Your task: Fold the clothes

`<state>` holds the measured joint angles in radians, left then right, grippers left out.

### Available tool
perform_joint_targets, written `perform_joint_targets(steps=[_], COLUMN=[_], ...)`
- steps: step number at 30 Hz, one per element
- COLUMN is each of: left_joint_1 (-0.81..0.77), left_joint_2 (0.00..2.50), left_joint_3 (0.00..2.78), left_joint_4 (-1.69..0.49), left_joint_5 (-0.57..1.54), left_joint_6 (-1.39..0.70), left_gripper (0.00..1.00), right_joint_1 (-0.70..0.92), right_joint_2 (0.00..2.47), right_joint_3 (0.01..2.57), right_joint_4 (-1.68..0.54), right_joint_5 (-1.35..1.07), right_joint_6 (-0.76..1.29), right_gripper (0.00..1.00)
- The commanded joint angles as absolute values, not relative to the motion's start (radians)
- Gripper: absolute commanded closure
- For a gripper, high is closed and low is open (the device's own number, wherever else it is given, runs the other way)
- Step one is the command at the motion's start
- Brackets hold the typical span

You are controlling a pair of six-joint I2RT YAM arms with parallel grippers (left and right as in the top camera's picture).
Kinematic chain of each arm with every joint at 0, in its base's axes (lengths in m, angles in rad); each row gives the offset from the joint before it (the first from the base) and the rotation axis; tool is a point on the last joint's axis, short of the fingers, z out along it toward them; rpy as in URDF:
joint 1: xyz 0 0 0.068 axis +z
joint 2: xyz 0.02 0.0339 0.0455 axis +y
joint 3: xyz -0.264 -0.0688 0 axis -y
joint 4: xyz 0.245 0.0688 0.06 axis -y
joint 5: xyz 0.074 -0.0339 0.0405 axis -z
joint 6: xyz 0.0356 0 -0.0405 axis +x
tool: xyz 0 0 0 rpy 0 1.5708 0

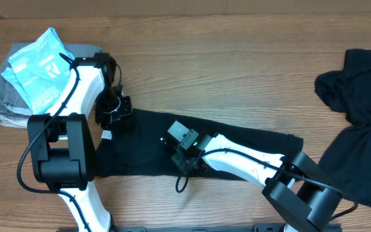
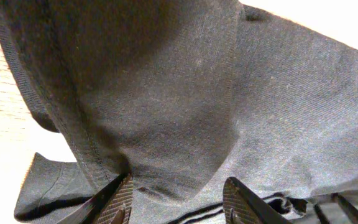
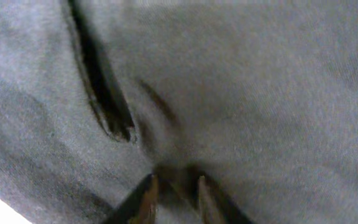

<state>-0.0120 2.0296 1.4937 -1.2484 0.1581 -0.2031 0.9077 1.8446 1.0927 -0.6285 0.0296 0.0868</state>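
Observation:
A black T-shirt (image 1: 250, 148) lies in a long folded band across the middle of the table. My left gripper (image 1: 114, 115) is at its upper left corner. In the left wrist view its jaws (image 2: 180, 198) are partly open, with a bulge of the shirt's fabric (image 2: 185, 93) and a stitched hem between and above them. My right gripper (image 1: 180, 147) rests on the middle of the band. In the right wrist view its fingers (image 3: 174, 186) are close together, closing on a tuck of the fabric (image 3: 247, 93). A second black T-shirt (image 1: 362, 116) lies crumpled at the right edge.
A light-blue garment with white print (image 1: 40, 64) lies on a folded grey and beige pile (image 1: 8, 106) at the back left. Bare wood table (image 1: 224, 64) runs along the back and the front edge.

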Motion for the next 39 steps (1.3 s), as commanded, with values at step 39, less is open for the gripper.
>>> perform_joint_targets(steps=[39], left_joint_1=[-0.006], left_joint_2=[1.977], left_joint_3=[1.711], left_joint_4=[-1.388], left_joint_5=[0.263], left_joint_6=[-0.180], left_gripper=[0.49], right_joint_1=[0.799], right_joint_2=[1.734], right_joint_3=[1.385], right_joint_4=[-0.994], right_joint_5=[-0.187], right_joint_6=[0.173], right_gripper=[0.59])
